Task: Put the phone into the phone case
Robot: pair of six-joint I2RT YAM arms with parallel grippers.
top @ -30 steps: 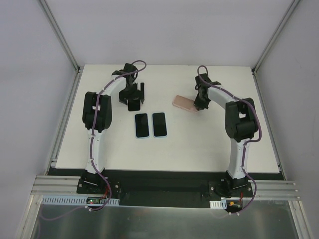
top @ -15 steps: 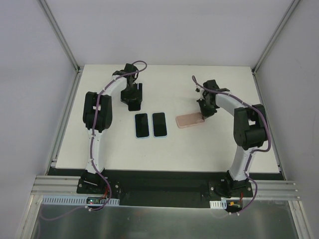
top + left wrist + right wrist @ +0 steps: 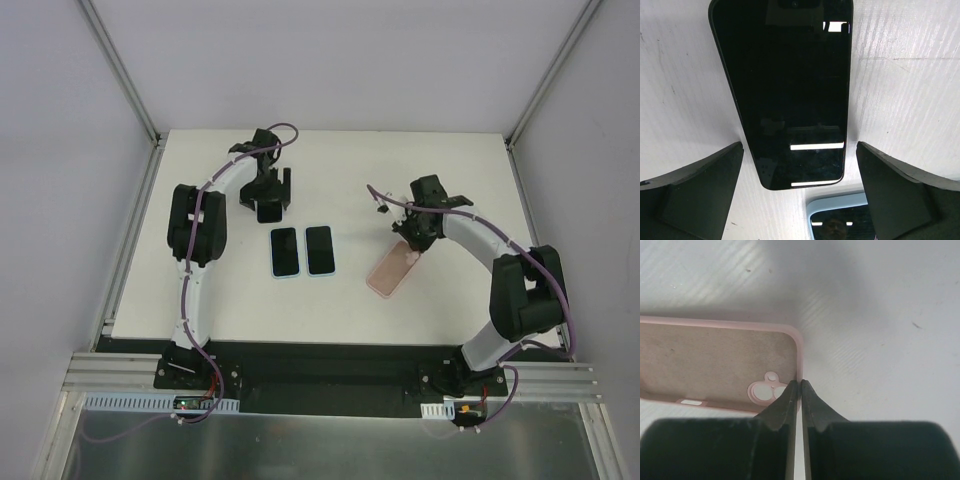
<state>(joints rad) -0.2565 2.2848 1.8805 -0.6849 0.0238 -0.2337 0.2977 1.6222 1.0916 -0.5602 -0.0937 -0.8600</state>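
Left hand (image 3: 800, 165) spread, straddling near end of black glass slab phone (image 3: 790, 90), long axis running straight ahead; right hand (image 3: 800, 390) pinches pink soft case (image 3: 715, 360) rim, well right on white surface (image 3: 450, 180)

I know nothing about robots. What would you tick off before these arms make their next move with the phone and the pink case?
1. Left gripper open, its fingers either side of the black phone: ok.
2. Black phone lying flat on the table: ok.
3. Right gripper shut on the wall of the pink case: ok.
4. Case's hollow side facing up: ok.
5. Case resting on the table or lifted: cannot tell.
6. Gap between the black phone and the blue-cased phone next to it: ok, but narrow.
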